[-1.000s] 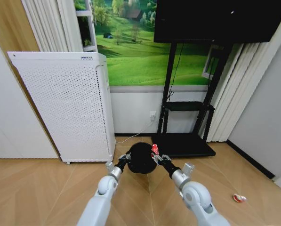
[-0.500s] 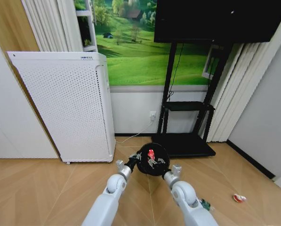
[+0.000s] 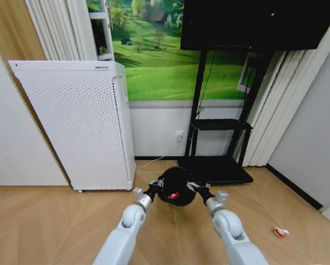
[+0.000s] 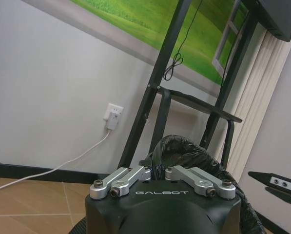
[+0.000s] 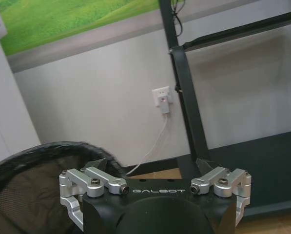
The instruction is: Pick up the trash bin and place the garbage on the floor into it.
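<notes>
The black mesh trash bin [image 3: 177, 182] hangs above the floor [image 3: 54, 221], tilted so its mouth faces me. My left gripper [image 3: 155, 189] is shut on its rim, and the left wrist view shows the fingers pinching the rim [image 4: 157, 168] with the bin [image 4: 194, 151] just beyond. A red can-like piece of garbage [image 3: 173, 195] lies inside the bin. My right gripper [image 3: 197, 189] is at the bin's right side, open and empty; its fingers [image 5: 97, 165] stand wide apart beside the bin [image 5: 33, 180]. A red-white scrap [image 3: 281, 232] lies on the floor at the right.
A tall white perforated appliance [image 3: 82, 121] stands at the left against the wall. The black TV stand [image 3: 217, 165] with its flat base sits right behind the bin, with a white cable [image 3: 159, 157] on the floor. Curtains [image 3: 275, 110] hang at the right.
The red can has gone from my right gripper into the bin. The right gripper has opened and drawn back to the bin's right side. The left gripper still holds the bin.
</notes>
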{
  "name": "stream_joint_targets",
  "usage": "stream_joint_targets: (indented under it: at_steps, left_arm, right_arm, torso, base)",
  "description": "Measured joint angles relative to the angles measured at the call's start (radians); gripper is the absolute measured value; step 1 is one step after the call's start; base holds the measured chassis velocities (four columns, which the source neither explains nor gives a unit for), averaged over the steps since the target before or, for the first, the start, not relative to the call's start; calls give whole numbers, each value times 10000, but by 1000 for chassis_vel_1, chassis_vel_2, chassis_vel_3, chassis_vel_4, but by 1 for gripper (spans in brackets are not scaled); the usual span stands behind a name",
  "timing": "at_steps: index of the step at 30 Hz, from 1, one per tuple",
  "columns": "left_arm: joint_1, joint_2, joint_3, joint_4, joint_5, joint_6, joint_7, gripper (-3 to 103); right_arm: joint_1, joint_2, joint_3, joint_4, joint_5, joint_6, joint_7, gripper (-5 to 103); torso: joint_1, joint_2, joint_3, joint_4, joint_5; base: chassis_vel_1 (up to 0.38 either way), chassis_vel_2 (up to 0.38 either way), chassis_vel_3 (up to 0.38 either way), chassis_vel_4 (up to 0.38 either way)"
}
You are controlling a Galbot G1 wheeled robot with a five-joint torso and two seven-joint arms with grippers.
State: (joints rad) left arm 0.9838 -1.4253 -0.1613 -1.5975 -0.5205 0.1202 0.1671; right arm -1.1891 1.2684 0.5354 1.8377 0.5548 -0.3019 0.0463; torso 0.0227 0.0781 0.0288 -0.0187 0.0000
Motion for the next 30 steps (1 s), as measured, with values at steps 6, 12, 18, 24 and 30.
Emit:
stream_joint_targets:
  at_steps: [6,12,18,24,30]
  left_arm:
    - [119,118,-148,-151,42,-18,104,7]
    - [152,165,-202,-252,43,-21,174,7]
    - [223,140,-250,-273,72,-32,222,7]
    - [258,117,-262,-275,130,-45,251,7]
    - [235,94,-234,-298,133,-46,235,7]
  right_arm:
    - [-106,44,188,-22,-60,-121,-174,100]
    - [-83,116,51,31,-90,-266,-194,100]
    - [-59,98,18,40,-80,-311,-197,100]
    - [13,76,16,40,-11,-339,-198,100]
    - [7,132,-11,35,-11,-96,-174,100]
  torso:
    - [0,0,0,0,-1]
    - [0,0,0,3,0]
    - [-1,0,0,1,0]
    - [-1,1,0,-2,-2]
    - [0,1,-1,-1,-1]
  base:
    - [0,0,0,0]
    - [-78,-76,91,81]
    - [-184,-160,174,180]
    - [-239,-220,242,225]
    - [-283,-273,272,291]
